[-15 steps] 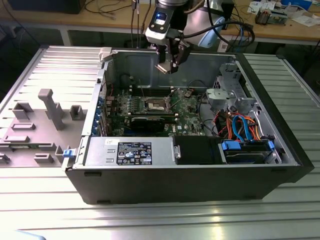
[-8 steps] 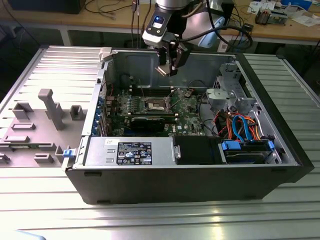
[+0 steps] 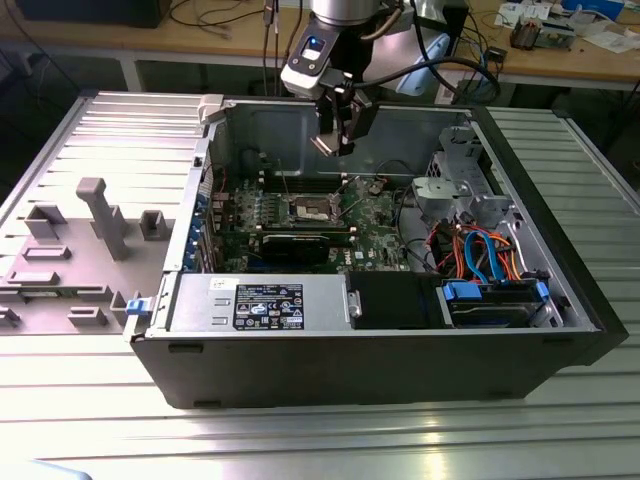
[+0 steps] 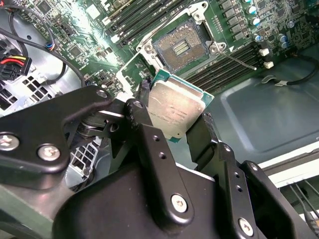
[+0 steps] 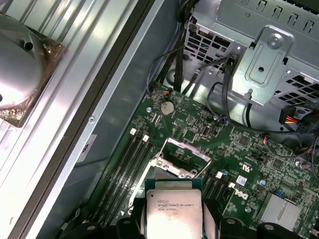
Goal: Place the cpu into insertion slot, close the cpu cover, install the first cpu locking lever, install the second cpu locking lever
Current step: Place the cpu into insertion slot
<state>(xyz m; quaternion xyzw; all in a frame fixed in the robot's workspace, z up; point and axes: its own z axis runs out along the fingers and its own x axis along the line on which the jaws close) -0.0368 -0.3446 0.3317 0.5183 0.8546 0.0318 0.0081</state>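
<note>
My gripper (image 3: 338,135) hangs inside the open computer case, above the green motherboard (image 3: 375,215), shut on the cpu. In both wrist views the cpu (image 4: 174,107) (image 5: 173,211), a small square chip with a silvery top, is pinched by its edges between the black fingers (image 4: 207,127). The insertion slot (image 4: 182,46) (image 3: 308,208) lies bare below it, dark centre exposed, with clear air between chip and slot. The cpu cover (image 5: 183,149), a thin silvery frame, stands swung open at the slot's right side. A thin locking lever (image 4: 240,60) lies unlatched beside the slot.
Memory slots (image 4: 227,69) flank the slot. A black expansion card (image 3: 295,245) lies just in front of it, the power supply (image 3: 260,300) nearer still. The drive cage (image 3: 465,190) and blue cables (image 3: 490,250) fill the exterior view's right. A grey fixture plate (image 3: 90,230) lies left of the case.
</note>
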